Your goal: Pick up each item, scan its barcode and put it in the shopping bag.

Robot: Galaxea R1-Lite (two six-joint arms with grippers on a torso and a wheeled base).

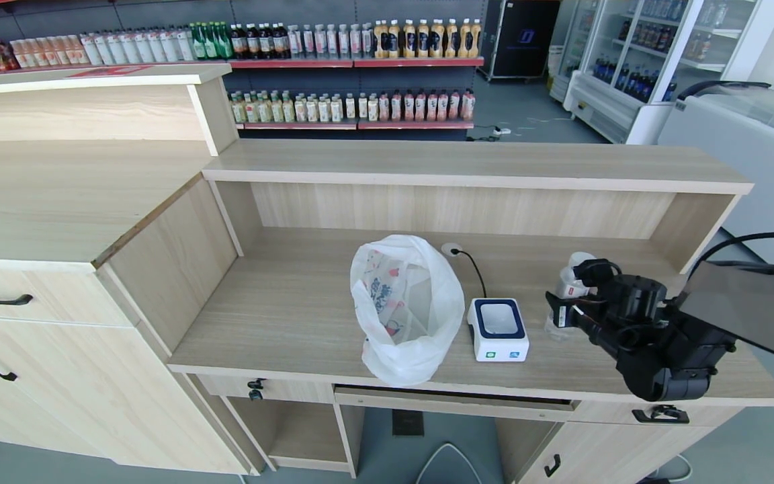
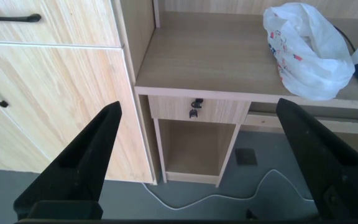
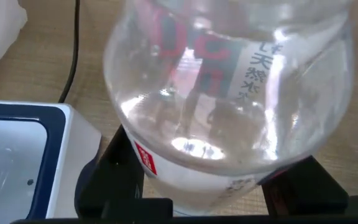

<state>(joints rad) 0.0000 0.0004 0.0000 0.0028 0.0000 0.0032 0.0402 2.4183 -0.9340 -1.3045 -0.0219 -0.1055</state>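
Nearest, low at 8 o'clock before the pale wooden tabletop (image 1: pixel 279 316): left hand (image 2: pixel 197 106) spread wide, empty. At 3 o'clock: right hand (image 1: pixel 564 310) clamped on the clear plastic bottle (image 3: pixel 229 99), just beside the white box scanner (image 1: pixel 498 328). Farther, at centre: white plastic shopping bag (image 1: pixel 407 306). Likely trouble: slick round bottle twisting in the grip, barcode turned away; or clipping the scanner.

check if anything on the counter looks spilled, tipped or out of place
Nothing stands out. The shopping bag stands open on the counter, the scanner sits flat beside it with its cable running to the back, and the clear bottle sits in the right gripper beside the scanner. No spill shows.
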